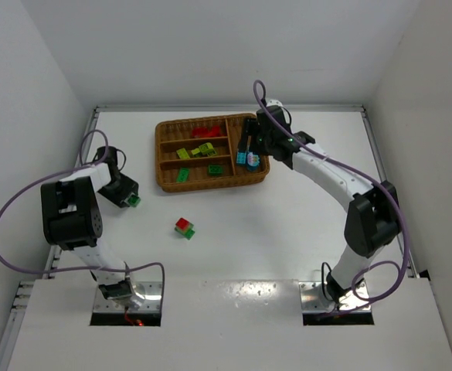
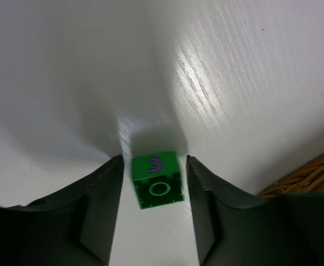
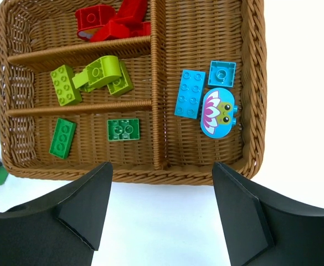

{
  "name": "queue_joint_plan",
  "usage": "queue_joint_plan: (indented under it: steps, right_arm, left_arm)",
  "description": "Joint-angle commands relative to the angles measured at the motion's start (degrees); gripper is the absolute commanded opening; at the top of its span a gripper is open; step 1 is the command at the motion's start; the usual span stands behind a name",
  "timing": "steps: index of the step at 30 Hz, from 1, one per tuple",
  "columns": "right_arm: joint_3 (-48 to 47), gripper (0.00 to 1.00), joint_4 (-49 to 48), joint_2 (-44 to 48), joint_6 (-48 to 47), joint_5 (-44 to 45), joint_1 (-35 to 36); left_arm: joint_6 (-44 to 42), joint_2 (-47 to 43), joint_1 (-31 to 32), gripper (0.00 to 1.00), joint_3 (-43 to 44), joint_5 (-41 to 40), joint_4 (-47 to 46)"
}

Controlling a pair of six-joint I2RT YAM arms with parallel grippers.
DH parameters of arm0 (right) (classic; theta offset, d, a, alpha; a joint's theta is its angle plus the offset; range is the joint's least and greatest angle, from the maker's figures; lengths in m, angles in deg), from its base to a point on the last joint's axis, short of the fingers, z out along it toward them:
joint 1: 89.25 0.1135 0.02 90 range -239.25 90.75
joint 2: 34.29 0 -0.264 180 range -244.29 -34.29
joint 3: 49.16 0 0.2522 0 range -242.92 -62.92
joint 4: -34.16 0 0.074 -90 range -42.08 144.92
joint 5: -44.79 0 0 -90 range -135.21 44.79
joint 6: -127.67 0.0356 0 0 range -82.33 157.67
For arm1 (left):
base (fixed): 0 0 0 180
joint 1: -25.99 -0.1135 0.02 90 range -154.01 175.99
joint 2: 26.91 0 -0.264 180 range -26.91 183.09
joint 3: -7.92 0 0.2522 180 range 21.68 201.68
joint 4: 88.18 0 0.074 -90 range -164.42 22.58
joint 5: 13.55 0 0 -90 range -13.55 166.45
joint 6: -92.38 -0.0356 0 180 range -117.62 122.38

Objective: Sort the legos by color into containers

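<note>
The left tool [image 2: 153,166], slightly open, straddles a blocky green brick [image 2: 157,185] on the table [image 2: 250,83], squared to its jaws, gripping nothing. The right tool [image 3: 162,166] hangs wide open, empty, above the tray [image 3: 251,83].

Woven wicker tray [image 3: 250,83], glossy plastic bricks [image 3: 189,94]

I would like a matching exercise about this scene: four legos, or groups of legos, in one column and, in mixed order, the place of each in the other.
Things
1. red legos
2. cyan legos
3. green lego marked 3
4. red-and-green stack

Places
a. cross slot of the tray
b. open table, away from both arms
c. far long slot of the tray
d. on the table, inside the left gripper

Pairs: 1-c, 2-a, 3-d, 4-b
</note>
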Motion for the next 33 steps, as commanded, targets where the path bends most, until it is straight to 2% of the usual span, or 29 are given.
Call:
queue_joint_plan:
  steps: [1,4,7,14,20,23,26,27,30,33]
  right_arm:
    - [0.40,0.73,0.00,2.68,-0.70,1.21,-0.25]
    - [0.40,0.73,0.52,3.20,-0.70,1.21,-0.25]
    - [0.40,0.73,0.53,3.82,-0.70,1.73,-0.25]
    - [3.82,0.73,1.67,6.27,-0.70,2.79,-0.25]
    - [5.67,0.74,2.81,8.04,-0.70,3.40,-0.25]
    - [5.67,0.74,4.21,8.65,-0.70,4.63,-0.25]
    - [6.20,0.74,4.92,10.67,-0.70,5.68,-0.25]
    - [6.20,0.74,5.44,10.67,-1.31,5.69,-0.25]
    - [6.73,0.76,6.07,12.17,-1.32,7.97,-0.25]
    - [7.95,0.76,6.59,13.39,-1.32,7.97,-0.25]
  left_arm:
    - [0.64,1.52,0.23,0.51,-0.26,0.31,-1.44]
    - [-0.68,-1.90,0.23,0.38,-0.26,1.80,-1.44]
    - [-2.61,-6.80,0.76,0.33,0.26,3.30,-1.44]
    - [-5.25,-13.33,7.08,0.33,4.92,4.18,-1.44]
    - [-6.48,-9.21,15.43,0.33,12.99,5.32,-1.44]
    - [-5.34,-4.38,19.20,0.33,17.21,2.35,-1.44]
    - [-5.33,0.44,20.36,0.33,20.38,1.81,-1.44]
    - [-5.33,1.42,20.36,0.40,22.05,1.81,-0.92]
    - [-5.95,3.53,21.59,0.76,23.90,1.81,0.14]
    - [-7.61,3.54,22.21,0.84,23.91,1.29,0.75]
